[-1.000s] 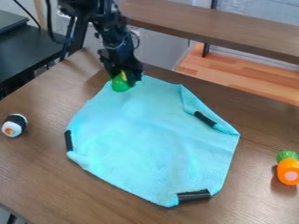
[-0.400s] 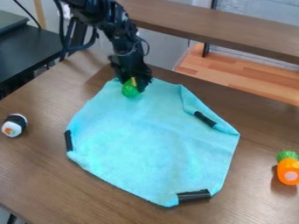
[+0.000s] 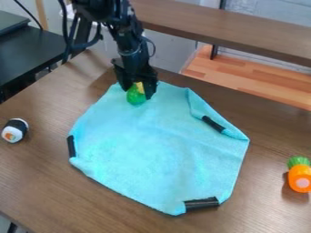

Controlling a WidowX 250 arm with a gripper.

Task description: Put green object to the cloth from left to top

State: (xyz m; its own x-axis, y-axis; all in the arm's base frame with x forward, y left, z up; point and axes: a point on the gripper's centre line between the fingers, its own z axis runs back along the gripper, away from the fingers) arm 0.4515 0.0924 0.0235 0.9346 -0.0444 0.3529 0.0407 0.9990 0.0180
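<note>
The green object (image 3: pixel 135 97), with a bit of yellow on top, is at the upper end of the blue cloth (image 3: pixel 152 145), right at the gripper (image 3: pixel 138 90). From where I'm standing, I can't tell whether the gripper has hold of it or has let go. Black strips (image 3: pixel 202 204) mark the cloth's folded edges. Farther out on the brown table (image 3: pixel 79 200), a toy sushi roll (image 3: pixel 14 130) is off to the left and an orange toy with a green top (image 3: pixel 299 175) to the right.

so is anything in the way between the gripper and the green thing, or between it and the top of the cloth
Nothing visible is in the way: the gripper is right at the green object, which is at the top end of the light blue cloth.
</note>
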